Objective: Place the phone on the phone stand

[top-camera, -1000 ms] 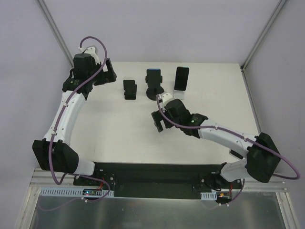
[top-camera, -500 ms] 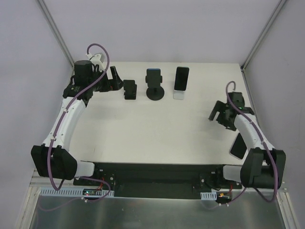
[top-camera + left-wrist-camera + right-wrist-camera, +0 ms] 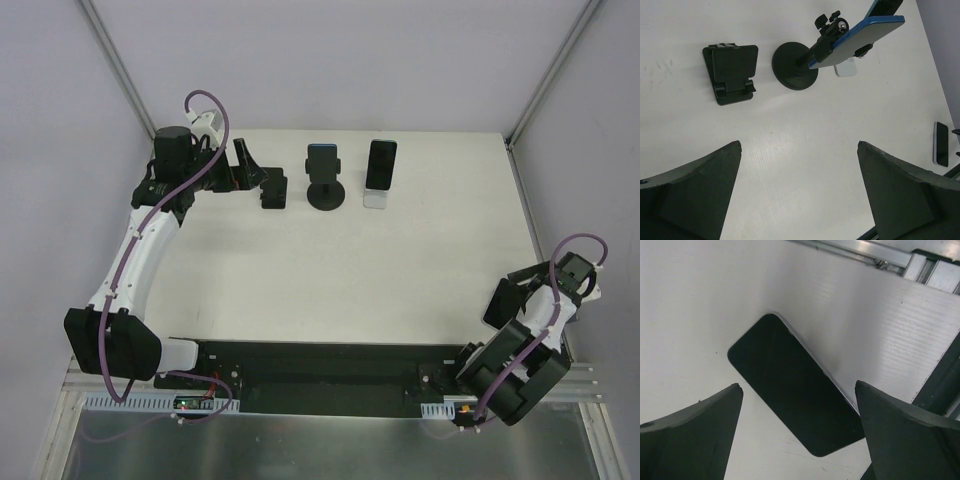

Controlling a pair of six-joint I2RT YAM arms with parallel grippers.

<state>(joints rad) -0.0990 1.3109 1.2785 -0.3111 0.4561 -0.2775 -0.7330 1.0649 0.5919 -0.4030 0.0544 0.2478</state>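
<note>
Left gripper [image 3: 798, 146]: fingers spread wide and empty, just beside the vacant phone stand [image 3: 731, 74]. Round-base stand [image 3: 795, 65]: carries a blue handset [image 3: 860, 35]. Right gripper [image 3: 797, 385]: spread over the phone [image 3: 790, 375], which lies flat at the table's [image 3: 330, 270] right edge and is half-hidden by the arm in the overhead view.

No lettering, brand, number or sign is showing legibly in any view. The flat black phone [image 3: 795, 390], which is lying at the near right of the white desk [image 3: 715, 290], is showing only a dark, blank screen.
</note>
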